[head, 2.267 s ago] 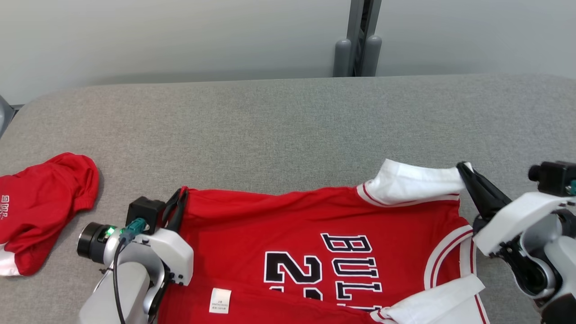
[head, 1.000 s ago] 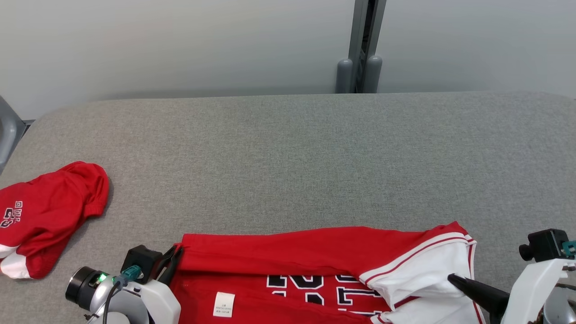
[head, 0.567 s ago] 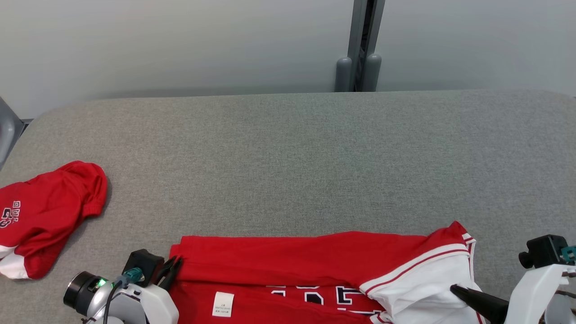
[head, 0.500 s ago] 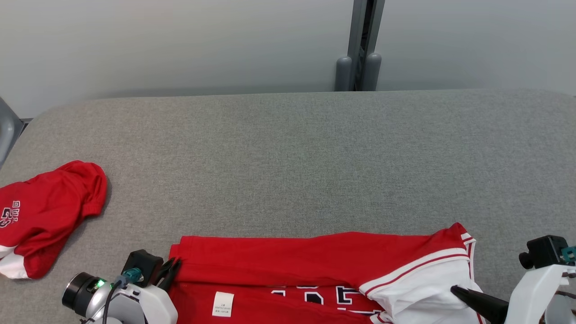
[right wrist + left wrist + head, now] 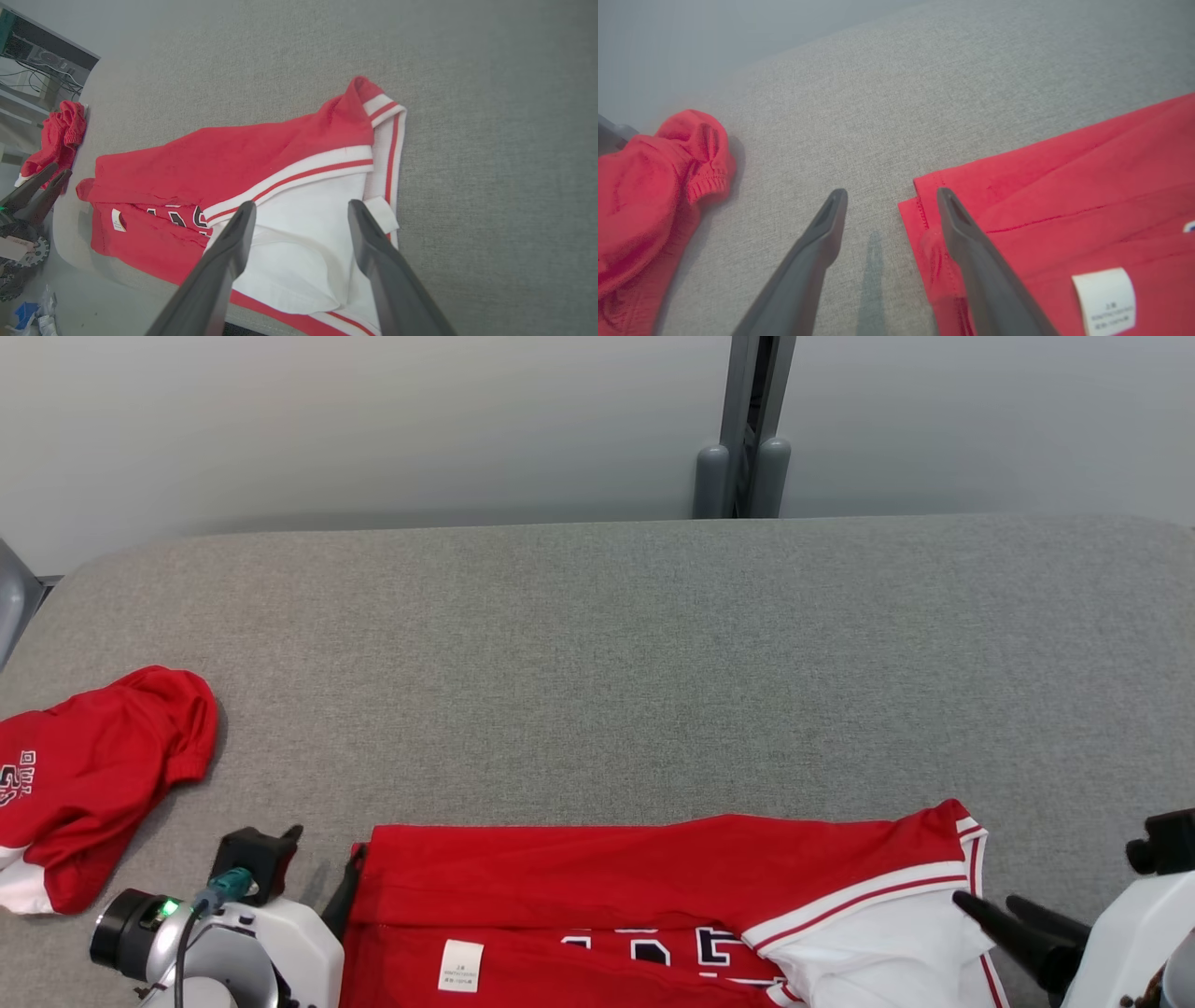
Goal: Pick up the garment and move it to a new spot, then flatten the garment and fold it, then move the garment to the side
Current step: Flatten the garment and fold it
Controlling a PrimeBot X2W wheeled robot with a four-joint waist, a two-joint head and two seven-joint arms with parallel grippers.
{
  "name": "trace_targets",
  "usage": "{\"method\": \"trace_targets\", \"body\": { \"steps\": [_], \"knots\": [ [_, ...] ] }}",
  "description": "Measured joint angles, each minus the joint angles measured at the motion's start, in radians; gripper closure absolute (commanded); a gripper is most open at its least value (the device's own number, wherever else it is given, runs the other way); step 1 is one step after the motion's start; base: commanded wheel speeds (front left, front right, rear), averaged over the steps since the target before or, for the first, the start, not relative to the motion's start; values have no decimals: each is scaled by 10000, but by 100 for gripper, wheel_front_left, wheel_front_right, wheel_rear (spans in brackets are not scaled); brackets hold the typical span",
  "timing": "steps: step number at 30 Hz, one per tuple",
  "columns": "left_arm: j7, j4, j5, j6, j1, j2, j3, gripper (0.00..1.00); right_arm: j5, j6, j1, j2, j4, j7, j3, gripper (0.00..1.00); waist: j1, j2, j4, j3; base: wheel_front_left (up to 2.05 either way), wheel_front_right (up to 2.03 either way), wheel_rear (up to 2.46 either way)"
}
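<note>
Garment (image 5: pixel 607 877), a red jersey with white trim, lies folded over at the near edge of the grey tabletop (image 5: pixel 597 663). I see my left end effector (image 5: pixel 891 196) spread wide at its left corner, gripping nothing. My right end effector (image 5: pixel 301 205) gapes wide above the white panel (image 5: pixel 299 242), also empty.

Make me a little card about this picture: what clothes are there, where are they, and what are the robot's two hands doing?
Surface: grey fabric-covered table
Main garment: red jersey, folded over, at the near edge
Sleeve: white sleeve at the jersey's right end
Label: white tag near the jersey's left end
Other garment: crumpled red cloth, far left, apart from the jersey
Left gripper: open, at the jersey's left corner, holding nothing
Right gripper: open, over the white sleeve, holding nothing
</note>
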Motion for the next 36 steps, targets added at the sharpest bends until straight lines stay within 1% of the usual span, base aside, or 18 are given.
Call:
{"method": "trace_targets", "body": {
  "steps": [3, 7, 9, 13, 17, 20, 22, 24, 30, 33, 36],
  "knots": [
    [-249, -401, -107, 299, 50, 19, 268, 0, -54, 0, -122, 105, -38, -587, -98, 0, 0, 0, -16, -37, 0, 0, 0],
    [-734, -853, -261, 736, 243, -58, 669, 0, -213, 0, -200, 178, 48, -1854, -65, 0, 0, 0, -63, -94, 0, 0, 0],
    [-1126, -1041, -357, 965, 328, -171, 892, 0, -272, 0, -208, 188, 138, -2704, -8, 0, 0, 0, -94, -120, 0, 0, 0],
    [-2190, -1434, -307, 1267, 429, -336, 1321, 0, -462, 0, -150, 209, 669, -4556, 174, 0, 0, 0, -142, -114, 0, 0, 0],
    [-2508, -1632, -299, 1469, 614, -539, 1824, 0, -1225, 0, 89, -73, 1540, -6548, 608, 0, 0, 0, -190, -80, 0, 0, 0],
    [-2568, -1745, -228, 1475, 753, -717, 2038, 0, -1323, -2, 120, -19, 2420, -7701, 876, 0, 0, 0, -250, -60, 0, 0, 0],
    [-2579, -1793, -184, 1475, 890, -865, 2182, 0, -1593, 0, 114, -134, 3009, -8240, 1237, 0, 0, 0, -290, -46, 0, 0, 0],
    [-2581, -1931, -73, 1453, 1000, -1049, 2364, 0, -1578, 0, 62, -159, 3588, -8638, 1511, 0, 0, 0, -323, -29, 0, 0, 0],
    [-2592, -2038, 339, 1204, 1293, -1555, 2796, 0, -1258, 0, -396, -153, 5030, -9288, 2278, 0, 0, 0, -330, 34, 0, 0, 0],
    [-2592, -1952, 516, 1024, 1292, -1651, 2920, 0, -798, 0, -618, -146, 5601, -9474, 2608, 0, 0, 0, -270, 65, 0, 0, 0],
    [-2592, -1875, 690, 884, 1291, -1741, 3072, 0, -226, 0, -819, -134, 5919, -9586, 3016, 0, 0, 0, -195, 72, 0, 0, 0]
  ]
}}
